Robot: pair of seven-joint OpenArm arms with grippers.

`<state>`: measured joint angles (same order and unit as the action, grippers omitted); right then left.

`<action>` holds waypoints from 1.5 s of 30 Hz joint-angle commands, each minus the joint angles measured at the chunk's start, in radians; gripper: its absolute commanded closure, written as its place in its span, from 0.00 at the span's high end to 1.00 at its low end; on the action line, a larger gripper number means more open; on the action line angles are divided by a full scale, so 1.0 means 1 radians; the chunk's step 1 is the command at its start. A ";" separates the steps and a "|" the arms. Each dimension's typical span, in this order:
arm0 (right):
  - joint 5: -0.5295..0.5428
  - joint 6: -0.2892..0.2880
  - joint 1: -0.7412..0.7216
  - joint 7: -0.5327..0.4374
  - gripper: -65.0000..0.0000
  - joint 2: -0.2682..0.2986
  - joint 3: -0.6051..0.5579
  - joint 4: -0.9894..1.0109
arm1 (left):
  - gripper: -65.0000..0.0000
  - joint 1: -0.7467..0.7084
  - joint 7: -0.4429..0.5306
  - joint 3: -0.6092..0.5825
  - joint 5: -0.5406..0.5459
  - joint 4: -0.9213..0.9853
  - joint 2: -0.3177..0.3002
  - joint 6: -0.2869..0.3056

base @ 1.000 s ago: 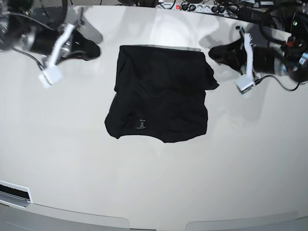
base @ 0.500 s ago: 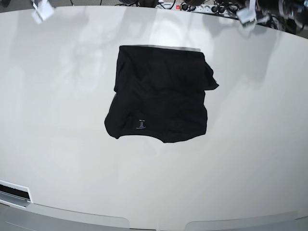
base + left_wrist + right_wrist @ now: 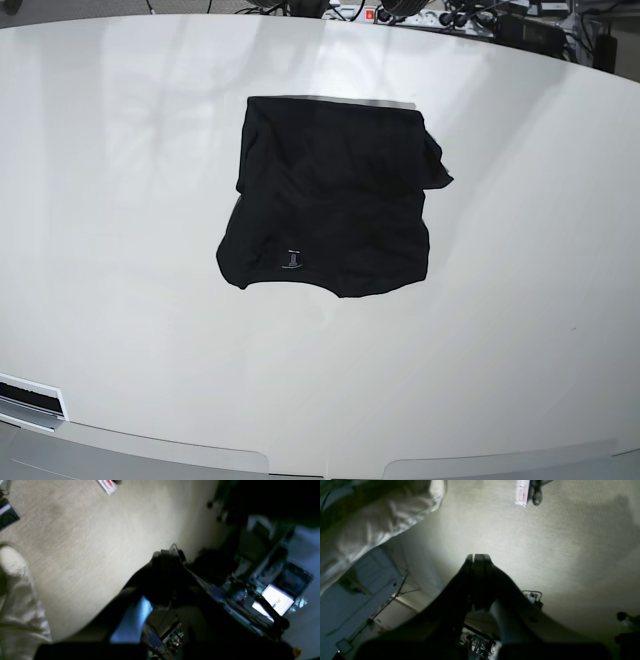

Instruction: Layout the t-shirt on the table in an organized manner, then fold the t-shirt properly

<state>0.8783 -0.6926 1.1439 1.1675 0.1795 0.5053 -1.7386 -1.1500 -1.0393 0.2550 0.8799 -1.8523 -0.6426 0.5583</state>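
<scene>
The t-shirt (image 3: pixel 335 195) is seen lying near the middle of the table (image 3: pixel 120 330), slightly toward 12 o'clock, already in a compact, roughly square folded bundle. The neck tag (image 3: pixel 292 260) sits at the near edge, so the collar end is judged to point toward 6 o'clock, the long axis running roughly 6 to 12, tilted a little; a sleeve flap pokes out at about 2 o'clock. The fabric is judged light, limp and soft, likely to drape and slide easily on the glossy top; corners or the far hem edge would be pinched, not the middle. Neither arm is seen in the base view. In the wrist views the right gripper (image 3: pixel 478 557) is shown with jaws pressed together on nothing, and the left gripper (image 3: pixel 166 553) likewise closed and empty, both aimed away from the table.
</scene>
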 commanded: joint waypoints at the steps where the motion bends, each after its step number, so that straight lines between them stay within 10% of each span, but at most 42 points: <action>1: -0.011 -0.006 0.002 -0.013 0.00 0.007 0.005 0.042 | 0.00 0.002 0.000 -0.002 0.004 0.027 0.011 0.006; 14: -0.105 -0.006 -0.389 -0.285 0.00 0.111 -0.132 0.816 | 0.00 0.422 0.226 -0.276 -0.024 0.782 0.034 0.083; 19: -0.291 -0.006 -0.538 -0.527 0.00 0.110 -0.291 0.968 | 0.00 0.591 0.457 -0.366 -0.237 1.009 0.114 0.076; 23: -0.514 0.013 -0.632 -0.751 0.00 0.092 -0.432 1.007 | 0.00 0.686 0.696 -0.418 -0.365 1.121 0.198 -0.036; 30: -0.772 0.388 -0.746 -0.836 0.00 -0.011 -0.605 1.007 | 0.00 0.788 1.012 -0.532 -0.547 1.213 0.327 -0.326; 36: -0.839 0.465 -0.803 -0.851 0.00 -0.076 -0.712 1.007 | 0.00 0.850 1.078 -0.671 -0.473 1.277 0.392 -0.451; 45: -0.856 0.466 -0.835 -0.862 0.00 -0.088 -0.726 1.007 | 0.00 0.904 1.077 -0.769 -0.328 1.290 0.393 -0.457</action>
<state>0.0181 -0.2207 0.3096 0.3107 0.0898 -0.2211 -0.7258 -0.2329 0.0338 -0.5159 0.5468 -0.5606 -0.2432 0.1013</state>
